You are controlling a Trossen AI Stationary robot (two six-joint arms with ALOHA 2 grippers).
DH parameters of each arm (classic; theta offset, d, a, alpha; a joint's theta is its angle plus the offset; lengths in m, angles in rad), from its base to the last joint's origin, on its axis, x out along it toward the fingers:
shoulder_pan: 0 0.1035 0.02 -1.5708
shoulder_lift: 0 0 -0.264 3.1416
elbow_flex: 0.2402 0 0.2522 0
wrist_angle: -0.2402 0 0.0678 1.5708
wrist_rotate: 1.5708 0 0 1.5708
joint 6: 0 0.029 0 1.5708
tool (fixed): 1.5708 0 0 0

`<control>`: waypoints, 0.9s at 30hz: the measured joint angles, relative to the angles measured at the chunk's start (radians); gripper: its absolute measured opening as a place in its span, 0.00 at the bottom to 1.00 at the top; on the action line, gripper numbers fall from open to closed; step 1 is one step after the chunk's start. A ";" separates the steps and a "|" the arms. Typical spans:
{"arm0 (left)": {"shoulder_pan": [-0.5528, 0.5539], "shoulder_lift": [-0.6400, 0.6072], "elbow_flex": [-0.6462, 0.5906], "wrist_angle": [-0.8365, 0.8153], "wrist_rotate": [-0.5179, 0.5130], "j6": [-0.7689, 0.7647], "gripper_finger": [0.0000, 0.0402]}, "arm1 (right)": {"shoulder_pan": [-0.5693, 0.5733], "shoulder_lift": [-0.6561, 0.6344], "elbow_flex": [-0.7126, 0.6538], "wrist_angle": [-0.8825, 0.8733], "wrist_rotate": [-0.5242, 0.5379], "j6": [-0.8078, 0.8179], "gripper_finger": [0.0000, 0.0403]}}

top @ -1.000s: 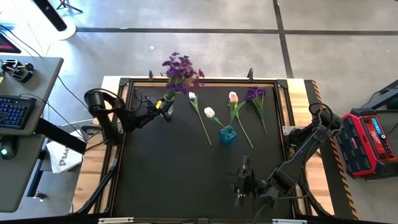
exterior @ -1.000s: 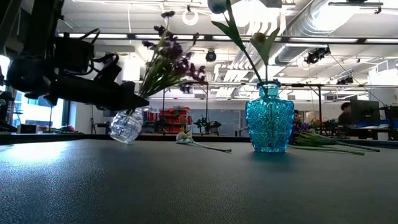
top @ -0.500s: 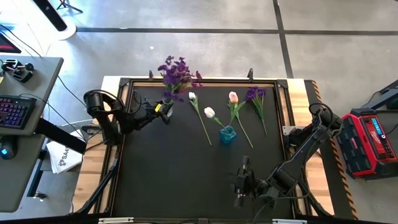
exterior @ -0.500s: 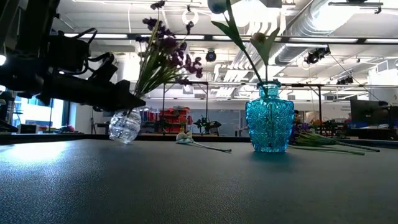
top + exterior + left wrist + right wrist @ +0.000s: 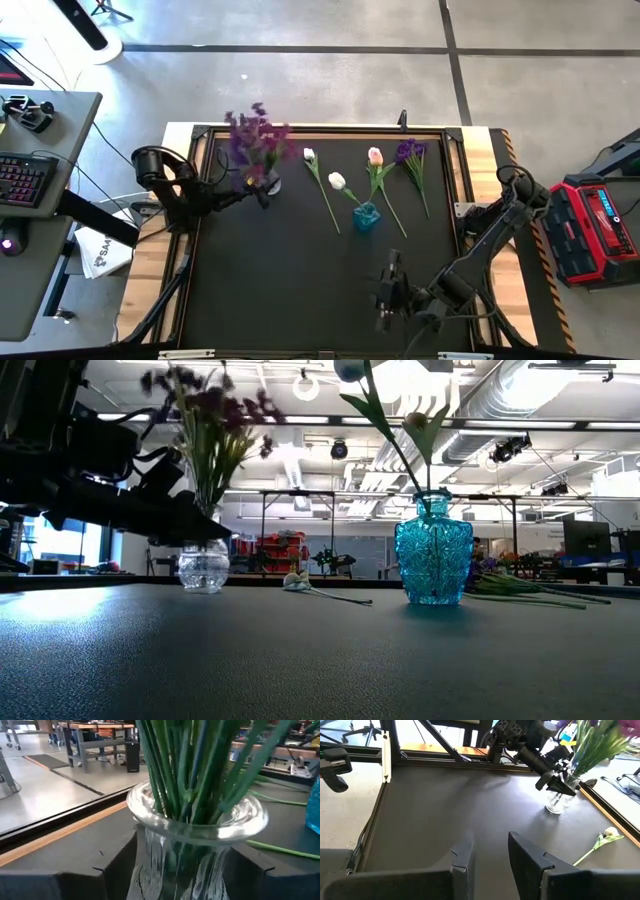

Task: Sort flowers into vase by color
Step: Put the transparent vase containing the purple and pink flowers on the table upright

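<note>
A: What changed at the upper left of the high view?

B: The clear glass vase, which had been tipped over toward the right in the left tool, came upright and now sat level on the worktop.

A: And the purple sprigs?

B: They swung with it, from leaning up and right past the worktop's far edge to standing straight above the vase, further left in frame.
</note>
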 joint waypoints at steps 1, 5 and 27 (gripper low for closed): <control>0.000 0.000 0.000 -0.004 0.002 -0.001 0.61 | 0.000 0.000 0.000 0.000 0.000 0.000 0.21; 0.001 -0.003 0.001 -0.035 0.000 -0.006 0.66 | 0.000 0.000 0.000 0.002 -0.001 0.000 0.21; 0.009 0.000 0.040 -0.065 -0.378 0.079 0.60 | -0.013 0.000 0.000 0.003 -0.008 -0.003 0.21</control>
